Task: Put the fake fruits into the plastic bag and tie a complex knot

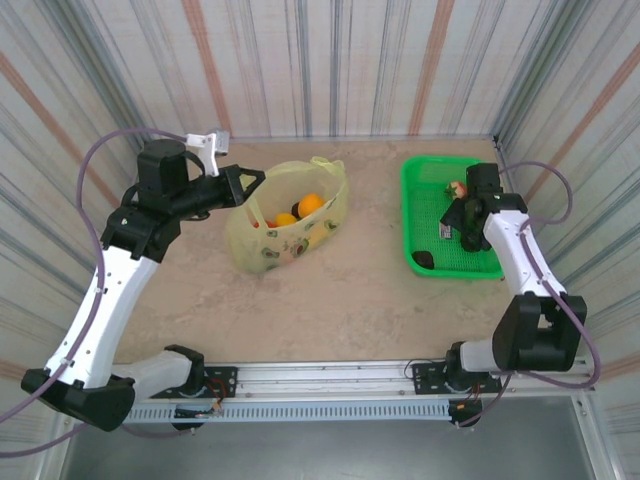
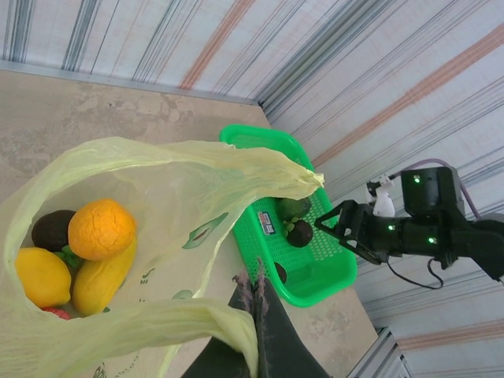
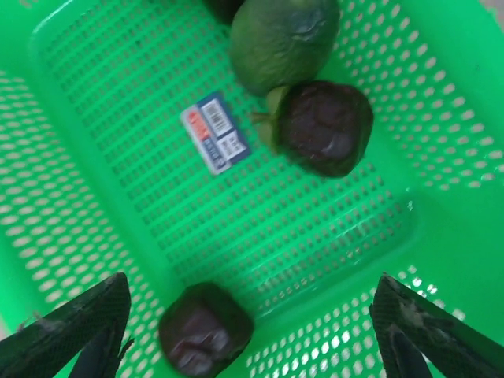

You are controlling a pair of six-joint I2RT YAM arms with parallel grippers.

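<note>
The yellow-green plastic bag [image 1: 290, 225] lies open in the middle of the table. My left gripper [image 1: 252, 185] is shut on its rim [image 2: 228, 327], holding the mouth up. Inside the bag lie an orange [image 2: 101, 228], a lemon [image 2: 41, 276], a long yellow fruit [image 2: 104, 277] and a dark fruit [image 2: 50, 228]. My right gripper [image 3: 252, 277] hangs open over the green mesh basket [image 3: 110, 157], nothing between its fingers [image 3: 79, 331]. Below it sit a green fruit [image 3: 283, 39], a dark purple fruit [image 3: 324, 126] and a second dark one [image 3: 205, 327], the nearest to the gripper.
The basket [image 1: 425, 215] stands at the right, close to the striped side wall. In the left wrist view my right gripper [image 2: 340, 227] hovers above the basket's right side. Bare tabletop [image 1: 340, 310] runs between bag, basket and arm bases.
</note>
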